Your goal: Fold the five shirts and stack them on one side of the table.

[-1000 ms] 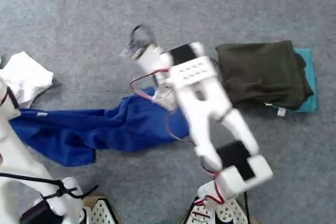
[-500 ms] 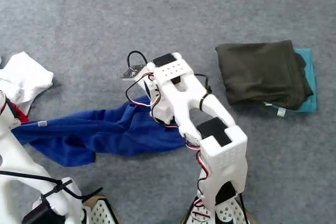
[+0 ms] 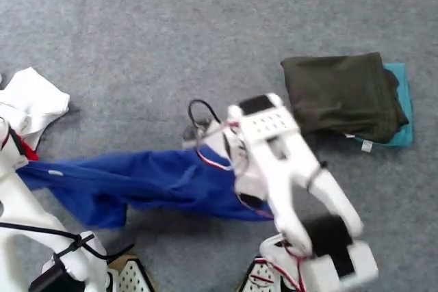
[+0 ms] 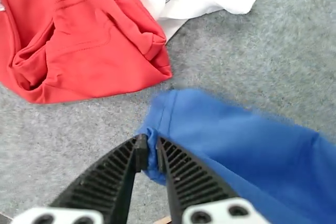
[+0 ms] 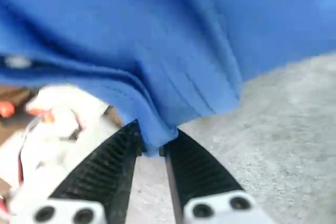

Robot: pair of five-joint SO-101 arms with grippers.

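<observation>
Blue shirt (image 3: 137, 179) stretches over the worktop (image 3: 205, 32) between your claws, one end clenched tight in your left claw (image 4: 149, 153), the other end clenched in your right claw (image 5: 152, 148).

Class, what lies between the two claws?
The blue shirt, stretched from the left claw to the right claw; the high view shows it.
</observation>
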